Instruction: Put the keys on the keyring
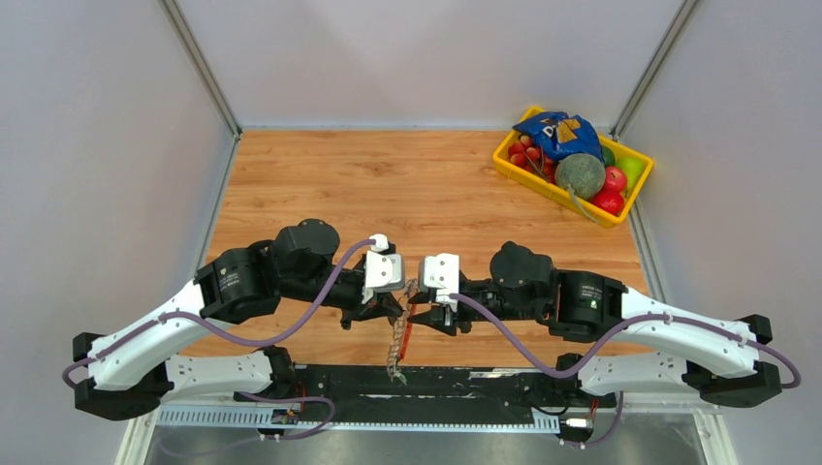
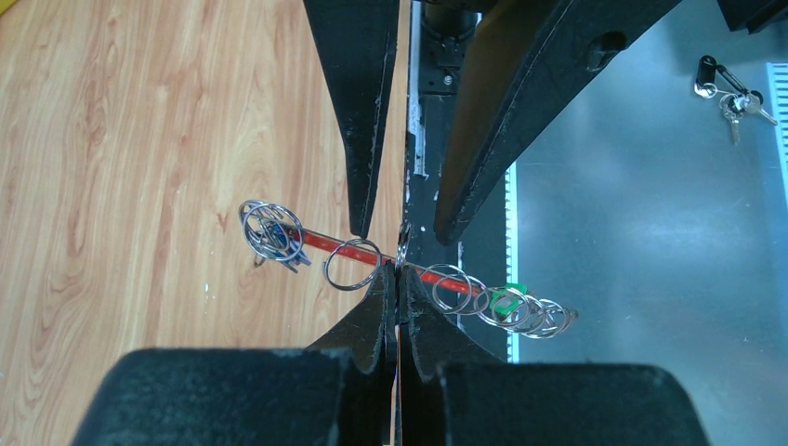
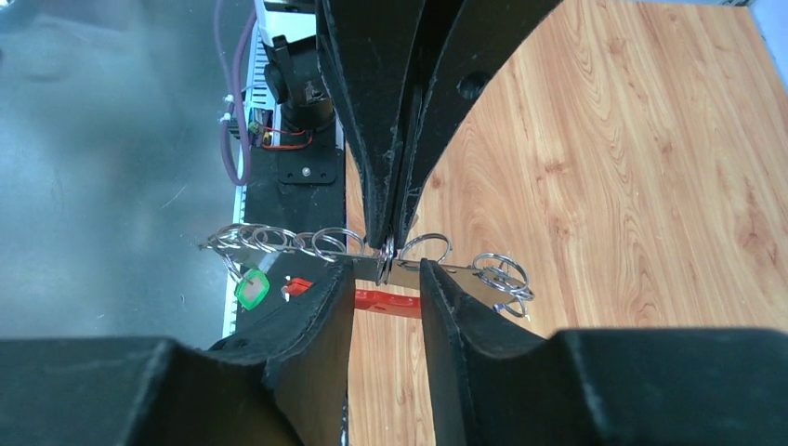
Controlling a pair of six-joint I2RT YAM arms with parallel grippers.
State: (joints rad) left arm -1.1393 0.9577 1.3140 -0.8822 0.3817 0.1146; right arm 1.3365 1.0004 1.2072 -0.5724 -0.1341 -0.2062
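Observation:
The keyring is a grey strap (image 1: 395, 351) with a red strip (image 3: 386, 300), a green tag (image 3: 251, 289) and several silver rings (image 2: 520, 311). It hangs between both grippers over the table's near edge. My left gripper (image 2: 400, 277) is shut on the keyring, and one ring (image 2: 402, 246) sticks out edge-on past its tips. My right gripper (image 3: 387, 268) is open, its fingers standing on either side of that ring and the strap. A blue-headed key (image 2: 276, 238) sits in the cluster of rings at the strap's table end. In the top view the two grippers (image 1: 407, 312) meet tip to tip.
A yellow bin (image 1: 514, 167) with fruit and a blue bag stands at the table's back right. A separate small bunch with a black piece and silver keys (image 2: 729, 90) lies on the grey surface beyond the near edge. The black rail (image 1: 436, 383) runs under the grippers.

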